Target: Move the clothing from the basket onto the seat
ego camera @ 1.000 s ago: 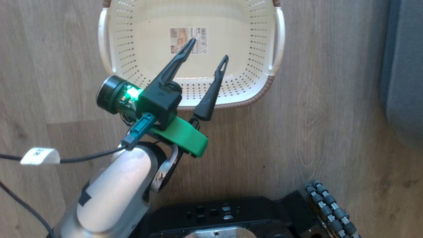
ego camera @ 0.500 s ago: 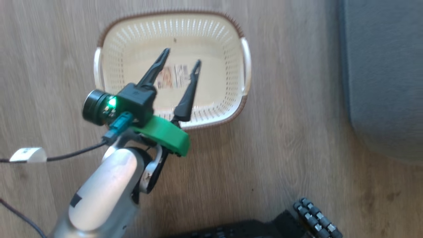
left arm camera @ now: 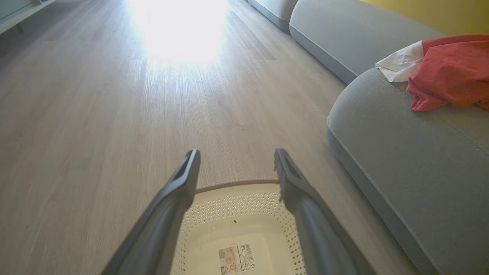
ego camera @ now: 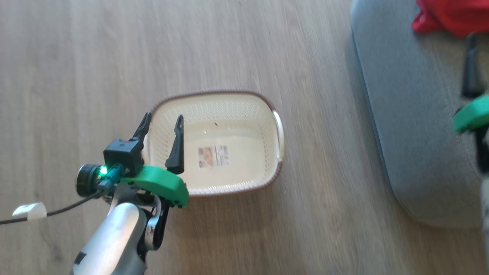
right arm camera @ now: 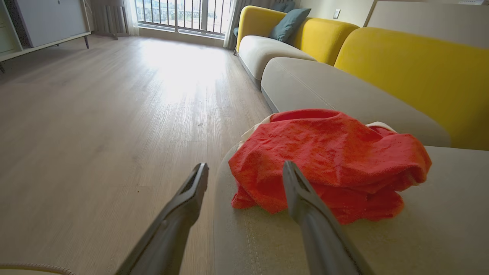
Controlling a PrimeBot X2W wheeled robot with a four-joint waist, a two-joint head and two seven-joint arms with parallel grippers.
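- Wood-plank floor (ego camera: 267,46) throughout, pale grey-brown, with strong sun glare on it in the left wrist view.
- Far left of the head view: a white tag (ego camera: 28,210) on a dark cable (ego camera: 68,206) that runs to the left wrist.
- left gripper (ego camera: 162,118) has a green mount and a lit green light. Its fingers are spread wide with nothing between them, tips over the left end of the basket (ego camera: 217,93).
- The basket stands upright on the floor, cream with perforated walls and a brown rim. A paper label (ego camera: 213,156) lies flat on its bottom.
- A strip of floor lies between the basket and the seat (ego camera: 412,133). The seat is a big grey cushion with a rounded edge and a pale stitch line.
- clothing (right arm camera: 324,152) lies in a red heap on top of the seat, near its edge. A white garment (left arm camera: 399,63) pokes out from under the red.
- right gripper (right arm camera: 245,167) is over the seat with its fingers wide apart, gripping nothing, tips just short of the red heap. It sits at the right edge of the head view.
- Behind the seat: yellow backrests (right arm camera: 412,76) and a teal pillow (right arm camera: 288,21).
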